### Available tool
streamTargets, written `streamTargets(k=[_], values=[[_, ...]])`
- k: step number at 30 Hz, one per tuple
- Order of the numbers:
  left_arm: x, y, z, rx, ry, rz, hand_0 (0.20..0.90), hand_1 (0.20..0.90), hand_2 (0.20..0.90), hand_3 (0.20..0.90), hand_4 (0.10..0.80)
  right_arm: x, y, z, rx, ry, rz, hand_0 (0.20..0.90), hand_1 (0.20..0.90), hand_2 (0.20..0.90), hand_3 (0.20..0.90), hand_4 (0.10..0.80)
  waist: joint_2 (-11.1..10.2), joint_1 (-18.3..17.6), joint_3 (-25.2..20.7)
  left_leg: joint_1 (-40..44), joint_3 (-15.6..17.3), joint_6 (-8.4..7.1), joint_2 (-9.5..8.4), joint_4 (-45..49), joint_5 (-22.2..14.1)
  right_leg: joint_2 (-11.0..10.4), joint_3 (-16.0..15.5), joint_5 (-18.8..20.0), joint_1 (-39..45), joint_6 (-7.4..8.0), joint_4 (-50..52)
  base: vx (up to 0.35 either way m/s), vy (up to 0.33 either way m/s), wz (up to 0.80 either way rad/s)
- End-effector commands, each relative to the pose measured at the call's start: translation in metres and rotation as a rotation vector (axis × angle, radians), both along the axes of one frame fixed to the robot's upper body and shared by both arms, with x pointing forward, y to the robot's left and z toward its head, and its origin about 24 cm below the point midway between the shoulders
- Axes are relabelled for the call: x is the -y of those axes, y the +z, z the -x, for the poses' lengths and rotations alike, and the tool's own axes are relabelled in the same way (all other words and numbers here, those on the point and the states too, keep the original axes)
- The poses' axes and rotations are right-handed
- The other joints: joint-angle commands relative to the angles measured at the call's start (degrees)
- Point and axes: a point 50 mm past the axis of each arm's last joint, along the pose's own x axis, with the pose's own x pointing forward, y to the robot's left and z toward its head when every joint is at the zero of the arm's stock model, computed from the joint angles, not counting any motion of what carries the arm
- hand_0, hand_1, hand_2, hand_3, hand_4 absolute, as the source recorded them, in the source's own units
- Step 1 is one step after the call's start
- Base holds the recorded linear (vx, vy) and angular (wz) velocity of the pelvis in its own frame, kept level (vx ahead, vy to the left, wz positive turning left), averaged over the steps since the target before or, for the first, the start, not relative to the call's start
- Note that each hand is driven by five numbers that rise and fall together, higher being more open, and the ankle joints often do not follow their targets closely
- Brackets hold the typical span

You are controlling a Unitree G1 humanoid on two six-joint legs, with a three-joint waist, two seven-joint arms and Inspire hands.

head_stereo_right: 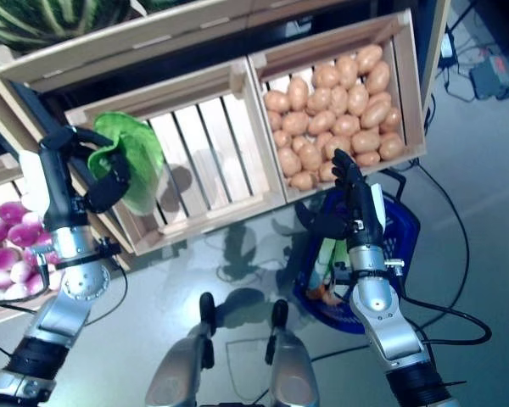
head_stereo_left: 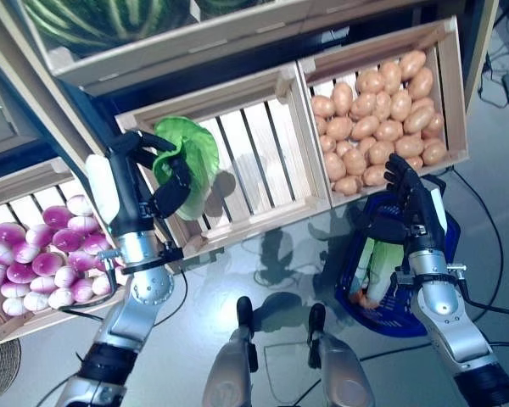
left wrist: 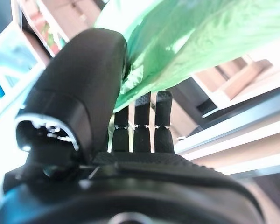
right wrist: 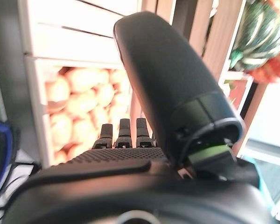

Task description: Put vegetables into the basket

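The left hand (head_stereo_left: 157, 182) is curled round a green leafy vegetable (head_stereo_left: 189, 157), holding it at the near left corner of the slatted wooden crate (head_stereo_left: 254, 161); its long axis runs roughly up and down, leaves spreading toward the crate's far side. The right hand (head_stereo_left: 405, 203), fingers straight and holding nothing, hovers over the blue basket (head_stereo_left: 356, 263) on the floor, which holds a pale green vegetable (head_stereo_left: 380, 263). The potato crate (head_stereo_left: 382, 110) sits just beyond the basket.

One green cabbage (head_stereo_left: 187, 157). One blue basket (head_stereo_left: 441, 288), with what look like two vegetables inside, partly hidden. Three slatted crates in the lower row: one of purple turnips (head_stereo_left: 38, 254), about twenty showing; one middle crate (head_stereo_left: 254, 161); one of potatoes (head_stereo_left: 382, 110), roughly thirty-five. Two green striped pumpkins show above.
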Motion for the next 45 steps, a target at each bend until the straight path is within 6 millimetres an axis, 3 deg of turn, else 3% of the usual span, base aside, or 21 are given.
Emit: streamTargets(k=[1,12,17,25,35,45], values=[[0.004,0.029,0.016,0.206,-0.161,0.09,0.3,0.3,0.3,0.3,0.4,-0.016,0.021,0.014,0.183,0.129,0.041,0.9,0.9,0.9,0.9,0.8,-2.59,0.25,-14.42,2.12,0.2,-2.22,-1.18,-3.95,-2.58,-2.14,-0.29,4.69,4.11,1.4,-7.9,0.079,-0.039,0.16],[0.021,0.024,0.007,0.069,-0.509,0.375,0.3,0.3,0.3,0.3,0.4,-0.032,0.035,0.002,0.181,0.271,0.107,0.9,0.9,0.9,0.9,0.8,-2.89,1.59,-20.08,5.7,0.36,-2.27,-0.4,-4.92,-3.86,-2.27,-1.86,5.25,7.79,1.65,-10.17,0.07,-0.039,0.06],[0.021,0.021,0.007,0.055,-0.598,0.5,0.3,0.3,0.3,0.3,0.4,-0.036,0.031,-0.001,0.118,0.345,0.05,0.9,0.9,0.9,0.9,0.8,-2.92,1.76,-21.33,6.81,0.48,-2.07,-0.24,-4.92,-4.33,-2.49,-1.83,5.26,8.61,1.79,-10.17,0.03,-0.017,0.01],[0.036,0.008,0.001,-0.06,-0.837,0.696,0.3,0.3,0.3,0.3,0.4,-0.055,0.009,-0.001,-0.118,0.649,-0.1,0.9,0.9,0.9,0.9,0.8,-2.87,1.47,-22.78,8.57,1.13,-1.76,-0.1,-4.92,-5.0,-3.03,-1.4,5.32,9.59,2.11,-10.17,0.02,-0.009,0.0],[0.044,0.001,-0.005,-0.116,-0.905,0.765,0.3,0.3,0.3,0.3,0.4,-0.069,-0.001,-0.005,-0.28,0.822,-0.183,0.9,0.9,0.9,0.9,0.8,-3.39,1.63,-23.9,9.65,1.29,-1.73,0.28,-4.92,-5.18,-3.18,-1.13,5.32,10.52,2.28,-10.17,0.031,-0.003,0.0],[0.048,-0.005,-0.008,-0.147,-0.908,0.802,0.3,0.3,0.3,0.3,0.4,-0.081,0.006,-0.015,-0.222,0.761,-0.209,0.9,0.9,0.9,0.9,0.8,-3.56,2.12,-24.54,10.08,0.92,-1.83,0.59,-4.92,-5.2,-3.26,-0.95,5.15,10.93,2.28,-10.17,0.003,-0.001,0.0]])
